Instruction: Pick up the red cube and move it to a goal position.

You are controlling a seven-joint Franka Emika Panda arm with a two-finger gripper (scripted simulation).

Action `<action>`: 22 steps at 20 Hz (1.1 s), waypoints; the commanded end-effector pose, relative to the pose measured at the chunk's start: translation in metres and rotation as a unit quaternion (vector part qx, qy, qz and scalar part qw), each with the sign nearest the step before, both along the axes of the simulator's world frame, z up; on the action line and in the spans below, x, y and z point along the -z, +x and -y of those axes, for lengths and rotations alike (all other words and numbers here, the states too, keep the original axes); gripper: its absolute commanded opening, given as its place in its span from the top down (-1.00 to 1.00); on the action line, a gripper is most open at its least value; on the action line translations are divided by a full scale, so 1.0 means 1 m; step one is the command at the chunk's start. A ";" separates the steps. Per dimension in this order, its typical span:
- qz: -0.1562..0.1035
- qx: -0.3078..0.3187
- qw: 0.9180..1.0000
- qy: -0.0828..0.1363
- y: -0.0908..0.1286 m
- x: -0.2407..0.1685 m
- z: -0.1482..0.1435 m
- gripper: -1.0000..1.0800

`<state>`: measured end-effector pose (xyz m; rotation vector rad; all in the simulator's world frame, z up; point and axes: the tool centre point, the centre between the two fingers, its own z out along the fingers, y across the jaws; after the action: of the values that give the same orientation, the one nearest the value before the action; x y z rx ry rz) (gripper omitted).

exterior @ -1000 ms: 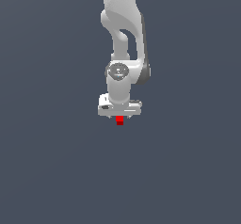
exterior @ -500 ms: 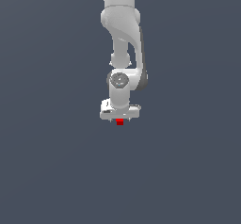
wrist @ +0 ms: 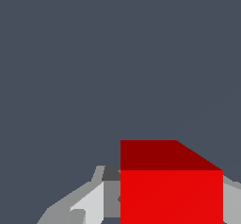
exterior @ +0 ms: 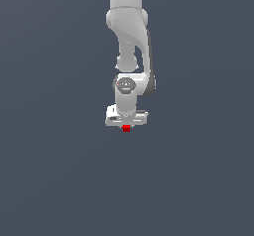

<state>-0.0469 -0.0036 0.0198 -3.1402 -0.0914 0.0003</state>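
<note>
In the exterior view's centre, the cube (exterior: 126, 128) peeks below the gripper (exterior: 126, 126); only the wrist view shows fingers (wrist: 89, 204) clamping the cube (wrist: 171, 190).

We saw open grey space on every side of the gripper (exterior: 126, 126) — only the cube (exterior: 126, 128) sat between its fingers (wrist: 89, 204), blocking nothing else.

Red cube (exterior: 126, 128): tiny, plain bright red with darker red side face (wrist: 160, 155), sits level directly beneath the white gripper (exterior: 126, 124).
</note>
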 end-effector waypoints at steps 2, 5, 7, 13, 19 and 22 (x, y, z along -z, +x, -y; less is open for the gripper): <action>0.000 0.000 1.000 0.000 0.000 0.000 0.000 1.00; 0.000 0.000 1.000 0.000 0.000 0.000 0.000 1.00; 0.000 0.000 1.000 0.000 0.000 0.000 0.000 1.00; 0.000 0.000 1.000 0.000 -0.001 -0.006 0.000 1.00; 0.000 0.000 1.000 0.000 -0.004 -0.030 0.001 1.00; 0.000 0.000 1.000 0.000 -0.006 -0.048 0.002 1.00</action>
<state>-0.0519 -0.0052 0.0581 -3.1402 -0.0908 0.0032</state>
